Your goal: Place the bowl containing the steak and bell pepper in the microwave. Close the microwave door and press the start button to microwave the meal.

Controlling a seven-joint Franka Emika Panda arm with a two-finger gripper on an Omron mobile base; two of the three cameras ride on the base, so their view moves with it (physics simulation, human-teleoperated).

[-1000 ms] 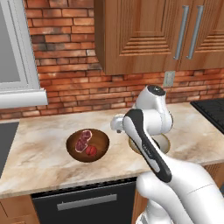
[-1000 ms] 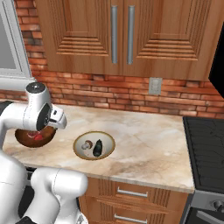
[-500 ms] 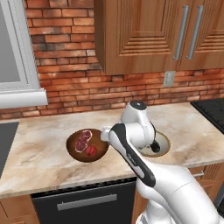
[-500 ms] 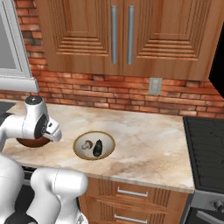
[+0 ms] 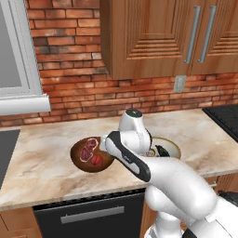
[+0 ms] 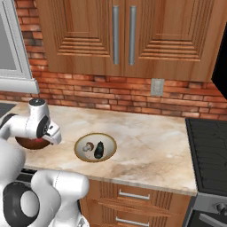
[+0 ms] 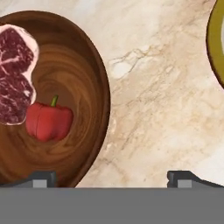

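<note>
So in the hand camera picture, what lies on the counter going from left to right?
Steak → bell pepper, both inside the bowl → bare marble counter → the tan rim of the dish at the right edge.

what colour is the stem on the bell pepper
Green. The bell pepper itself is bright red; its short stem shows best in the hand view, inside the bowl.

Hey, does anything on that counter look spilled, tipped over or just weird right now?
Nothing stands out. The dark-brown wooden bowl sits upright on the marble counter, holding the pink-red steak and small red bell pepper. Nothing has spilled.
</note>
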